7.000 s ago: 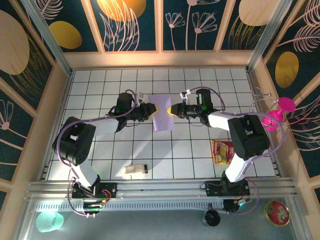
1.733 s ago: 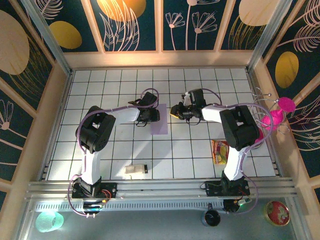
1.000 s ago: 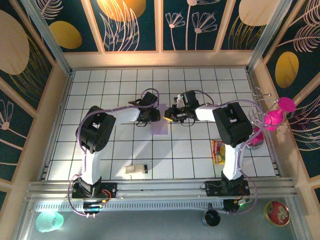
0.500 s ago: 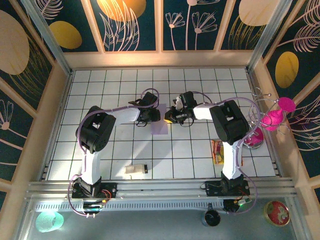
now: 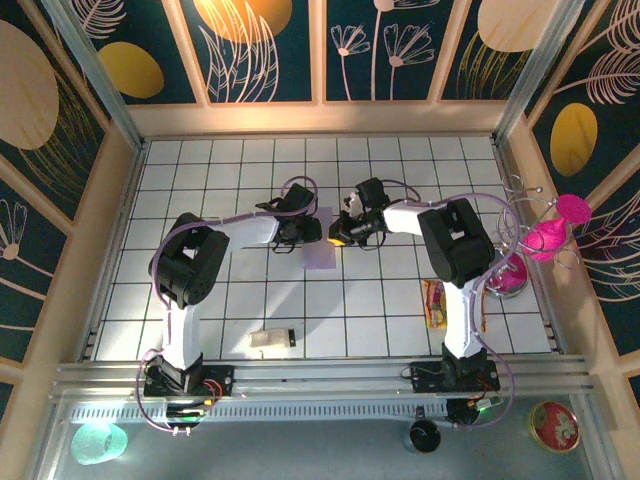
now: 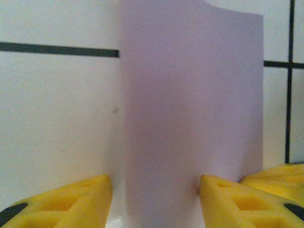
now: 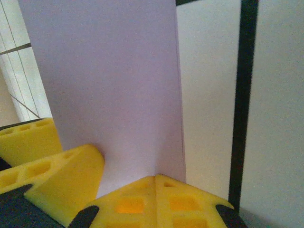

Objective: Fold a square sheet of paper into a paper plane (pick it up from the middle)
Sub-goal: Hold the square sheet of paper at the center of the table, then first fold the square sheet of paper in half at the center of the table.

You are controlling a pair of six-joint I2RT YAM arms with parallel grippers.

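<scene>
The square sheet of paper (image 5: 320,255), pale lilac and folded into a narrow strip, lies flat on the grid table near its middle. My left gripper (image 5: 313,231) comes at it from the left. It stands open, its yellow fingers (image 6: 71,199) either side of the strip's left edge; the right finger is over the paper. My right gripper (image 5: 335,235) reaches in from the right. It is shut, the joined tips (image 7: 156,183) resting against the paper (image 7: 109,80) close to its right edge. No paper plane shape shows.
A small white block with a black end (image 5: 272,340) lies at the front. A red-yellow snack packet (image 5: 443,303) lies front right. Pink items (image 5: 555,225) hang by the right wall. Wooden walls (image 5: 120,200) enclose the table.
My right gripper has slid left to the paper's right edge and closed. The left gripper is moving; the paper has stayed put over the last second.
</scene>
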